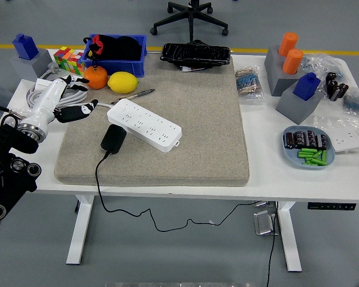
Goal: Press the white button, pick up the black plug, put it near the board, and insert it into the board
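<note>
At left of the frame, the left hand hovers over the tabletop edge, white-shelled, its black-tipped fingers spread loosely and holding nothing, pointing right toward the power strip. Centre frame: grey felt mat on the tabletop. White power strip lies diagonally on the mat's upper left part. Black plug rests on the mat just beside the strip's lower left side, touching or nearly so; its cord trails down over the near edge. Lemon, orange and a pen sit above the strip. Blue bin at upper left. Right arm not visible.
</note>
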You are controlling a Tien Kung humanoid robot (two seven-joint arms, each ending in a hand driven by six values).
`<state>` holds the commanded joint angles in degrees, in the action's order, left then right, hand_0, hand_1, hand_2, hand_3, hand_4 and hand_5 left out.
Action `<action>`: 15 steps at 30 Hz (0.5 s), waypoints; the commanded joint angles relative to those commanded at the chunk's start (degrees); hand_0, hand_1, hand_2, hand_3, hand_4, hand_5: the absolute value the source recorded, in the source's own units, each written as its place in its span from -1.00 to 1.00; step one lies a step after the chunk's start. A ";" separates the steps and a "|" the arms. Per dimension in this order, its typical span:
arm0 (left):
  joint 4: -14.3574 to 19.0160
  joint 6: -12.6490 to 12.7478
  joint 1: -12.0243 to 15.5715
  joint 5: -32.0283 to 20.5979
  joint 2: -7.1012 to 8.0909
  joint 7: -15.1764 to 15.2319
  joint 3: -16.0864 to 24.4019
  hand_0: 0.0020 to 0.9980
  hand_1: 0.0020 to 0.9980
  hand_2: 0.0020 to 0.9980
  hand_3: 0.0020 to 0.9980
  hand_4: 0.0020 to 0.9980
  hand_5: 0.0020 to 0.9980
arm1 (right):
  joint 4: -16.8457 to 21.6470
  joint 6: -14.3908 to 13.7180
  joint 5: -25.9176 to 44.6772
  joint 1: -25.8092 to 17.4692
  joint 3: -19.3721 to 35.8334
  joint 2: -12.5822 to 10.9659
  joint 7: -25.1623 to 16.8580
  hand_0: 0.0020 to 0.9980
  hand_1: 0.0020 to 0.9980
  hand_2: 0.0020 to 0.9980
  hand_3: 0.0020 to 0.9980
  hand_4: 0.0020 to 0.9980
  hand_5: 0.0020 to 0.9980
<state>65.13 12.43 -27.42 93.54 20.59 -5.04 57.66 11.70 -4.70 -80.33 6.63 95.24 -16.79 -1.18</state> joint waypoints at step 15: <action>-7.79 -2.95 -13.08 -4.65 -1.95 -3.84 -15.51 -1.00 -1.00 -0.86 0.41 -0.56 -1.00 | -0.14 0.07 0.04 0.20 -0.04 -0.18 0.18 0.38 0.20 0.18 0.16 0.29 -0.34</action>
<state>57.35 9.48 -40.50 88.89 18.65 -8.88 42.15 11.56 -4.64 -80.30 6.84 95.20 -16.97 -1.01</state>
